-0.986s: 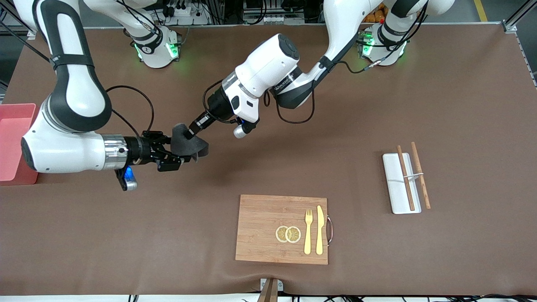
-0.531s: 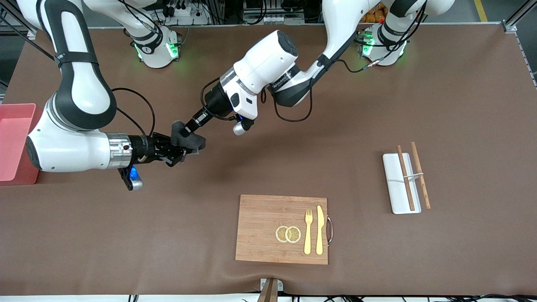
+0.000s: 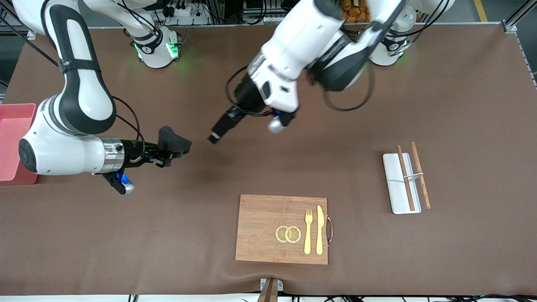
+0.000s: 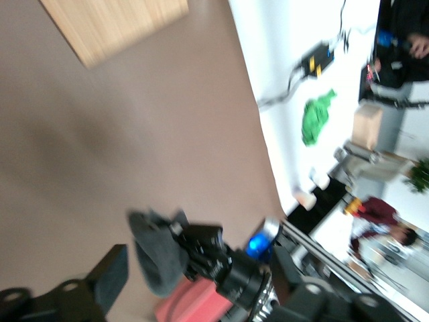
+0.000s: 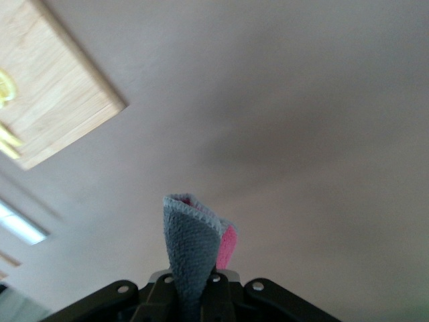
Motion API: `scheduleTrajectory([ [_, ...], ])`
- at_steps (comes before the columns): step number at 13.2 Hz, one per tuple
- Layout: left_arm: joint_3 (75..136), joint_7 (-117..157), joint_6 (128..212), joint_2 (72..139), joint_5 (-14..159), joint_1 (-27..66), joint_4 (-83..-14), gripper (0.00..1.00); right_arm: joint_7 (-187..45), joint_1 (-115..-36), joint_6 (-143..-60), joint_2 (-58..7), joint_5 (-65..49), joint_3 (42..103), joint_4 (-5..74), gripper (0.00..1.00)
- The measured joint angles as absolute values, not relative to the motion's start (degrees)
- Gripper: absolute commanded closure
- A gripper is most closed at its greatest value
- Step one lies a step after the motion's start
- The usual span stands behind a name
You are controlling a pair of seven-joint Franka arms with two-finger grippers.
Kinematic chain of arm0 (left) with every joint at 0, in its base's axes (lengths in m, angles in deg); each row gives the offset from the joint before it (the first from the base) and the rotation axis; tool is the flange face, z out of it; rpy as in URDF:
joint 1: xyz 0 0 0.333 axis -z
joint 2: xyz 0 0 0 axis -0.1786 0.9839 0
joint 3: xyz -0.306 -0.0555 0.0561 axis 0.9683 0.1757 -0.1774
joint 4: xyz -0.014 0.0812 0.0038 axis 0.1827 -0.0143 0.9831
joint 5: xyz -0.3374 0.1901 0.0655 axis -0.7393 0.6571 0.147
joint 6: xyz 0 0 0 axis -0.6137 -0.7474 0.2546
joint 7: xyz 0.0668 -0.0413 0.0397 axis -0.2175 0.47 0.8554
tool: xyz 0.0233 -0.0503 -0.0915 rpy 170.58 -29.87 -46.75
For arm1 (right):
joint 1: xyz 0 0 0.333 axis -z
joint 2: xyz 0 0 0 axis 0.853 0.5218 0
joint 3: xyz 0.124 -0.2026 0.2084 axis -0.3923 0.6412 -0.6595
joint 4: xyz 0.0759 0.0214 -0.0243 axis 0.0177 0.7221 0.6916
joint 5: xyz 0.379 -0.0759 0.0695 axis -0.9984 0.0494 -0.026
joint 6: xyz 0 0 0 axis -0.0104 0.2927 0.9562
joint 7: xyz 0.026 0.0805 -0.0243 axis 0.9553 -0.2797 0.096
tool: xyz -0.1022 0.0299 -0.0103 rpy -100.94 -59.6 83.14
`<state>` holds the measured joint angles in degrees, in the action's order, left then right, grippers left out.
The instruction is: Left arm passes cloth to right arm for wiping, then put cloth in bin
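My right gripper point(image 3: 167, 158) is shut on the charcoal-grey cloth point(image 3: 173, 141) and holds it above the table, between the pink bin point(image 3: 12, 138) and the table's middle. In the right wrist view the cloth point(image 5: 191, 245) stands up folded between the pinching fingers, with a pink inner side showing. My left gripper point(image 3: 215, 136) is open and empty, a short gap away from the cloth on the side toward the left arm's end. The left wrist view shows both of its spread fingers point(image 4: 107, 282), the cloth point(image 4: 157, 258) in the right gripper, and the bin point(image 4: 194, 307).
A wooden cutting board point(image 3: 282, 228) with lemon slices, a fork and a knife lies near the front camera. A white tray point(image 3: 394, 184) with chopsticks lies toward the left arm's end. The bin stands at the right arm's end.
The left gripper has let go of the cloth and drawn back toward its own end. The right gripper has closed on the cloth and now holds it alone.
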<state>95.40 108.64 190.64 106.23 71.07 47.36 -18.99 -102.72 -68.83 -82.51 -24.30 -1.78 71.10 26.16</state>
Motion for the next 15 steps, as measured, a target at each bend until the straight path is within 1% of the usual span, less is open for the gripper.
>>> scheduleTrajectory([
  [2, 95.36, 102.93, 181.8, 102.8, 73.22, 44.32, -19.09, 0.0, -95.87, -67.12, -84.08, -22.03, 4.66, 71.21, 26.49, 1.0],
  [4, 95.26, 91.97, 172.38, 100.32, 73.4, 41.13, -19.19, 0.0, -92.01, -66.35, -87.99, -18.92, 9.83, 71.25, 27.06, 1.0],
  [8, 94.95, 68.53, 156.0, 97.05, 73.48, 32.31, -19.42, 0.0, -82.44, -63.34, -96.57, -11.15, 14.98, 71.39, 27.45, 1.0],
  [11, 94.87, 55.92, 148.27, 95.5, 73.48, 25.18, -19.66, 0.0, -74.58, -58.31, -101.21, -7.59, 19.82, 71.59, 27.41, 1.0],
  [13, 94.81, 48.28, 144.66, 94.6, 73.49, 20.96, -20.06, 0.0, -68.37, -54.14, -103.16, -7.27, 22.7, 71.68, 27.35, 1.0],
  [15, 93.99, 42.38, 142.93, 92.92, 73.75, 18.81, -22.27, 0.0, -62.64, -50.38, -105.26, -7.27, 25.51, 71.73, 27.28, 1.0],
])
